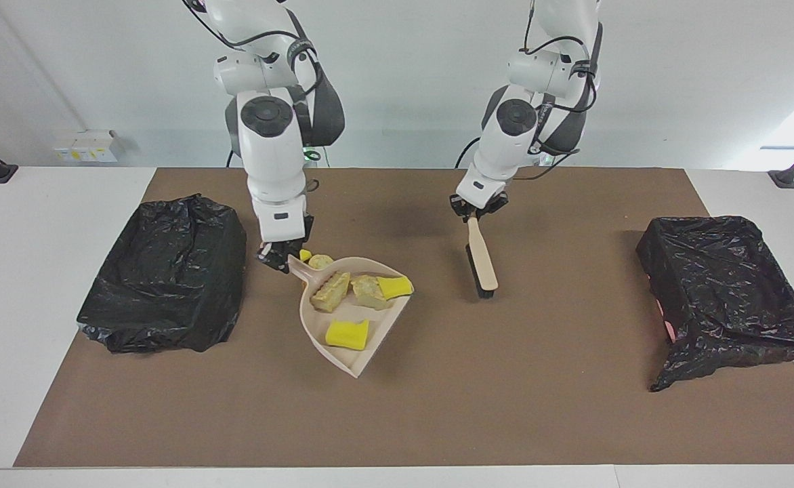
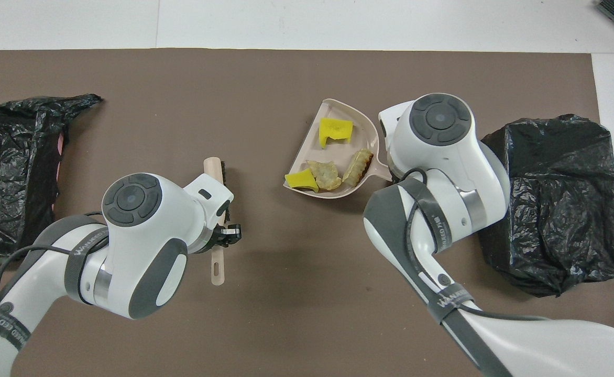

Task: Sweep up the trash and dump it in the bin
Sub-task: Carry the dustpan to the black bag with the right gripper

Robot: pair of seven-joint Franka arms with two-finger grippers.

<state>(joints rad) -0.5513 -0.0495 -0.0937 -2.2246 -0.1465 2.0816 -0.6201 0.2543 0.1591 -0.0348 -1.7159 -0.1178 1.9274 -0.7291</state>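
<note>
Clock read on the overhead view, 12 pointing away from the robots. White worktop (image 2: 338, 23), with a brown mat (image 2: 181, 94) covering most of it. Black-bagged bin (image 2: 548, 199) sits on the mat at 3 o'clock, with its edge over the mat's border. A second black-bagged bin (image 2: 13, 173) is at 9 o'clock, running out of view. Facing view only: a yellow scrap (image 1: 305, 255) and a pale lump (image 1: 320, 260) lie on the mat around 4 o'clock of its centre, touching each other and partly hidden. A dark grey object is on the bare worktop at about 2 o'clock, off the mat.
</note>
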